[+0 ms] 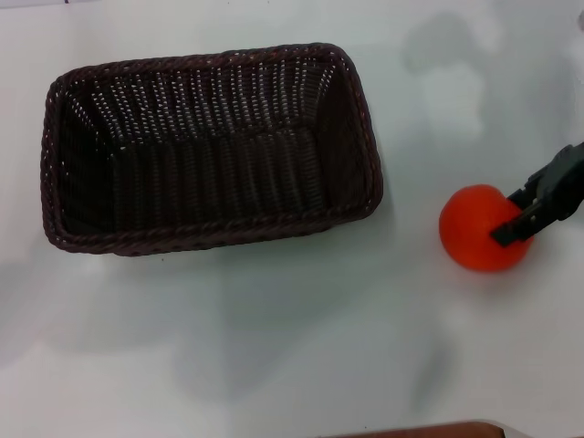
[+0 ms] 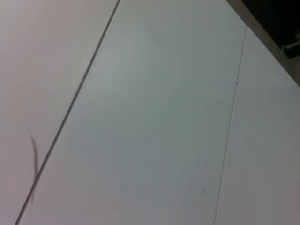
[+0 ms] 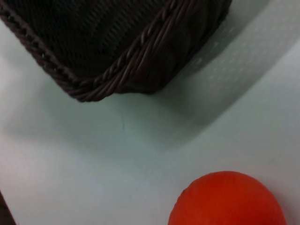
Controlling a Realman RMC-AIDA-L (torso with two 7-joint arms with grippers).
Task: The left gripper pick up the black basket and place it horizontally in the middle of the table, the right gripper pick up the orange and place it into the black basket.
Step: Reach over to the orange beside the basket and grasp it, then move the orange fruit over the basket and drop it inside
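Observation:
The black basket [image 1: 210, 100] stands upright and empty on the white table [image 1: 274, 347], long side across the view, left of centre. The orange [image 1: 474, 228] rests on the table to the right of the basket, a clear gap between them. My right gripper [image 1: 511, 228] reaches in from the right edge, and its black tip overlaps the orange's right side. The right wrist view shows a basket corner [image 3: 140, 51] and the top of the orange [image 3: 227, 199] close by. My left gripper is out of view; its wrist view shows only bare table.
A brownish edge [image 1: 429, 431] shows at the bottom of the head view. The left wrist view shows thin seams in the tabletop and a dark area [image 2: 276, 18] past the table's edge. White tabletop lies in front of the basket.

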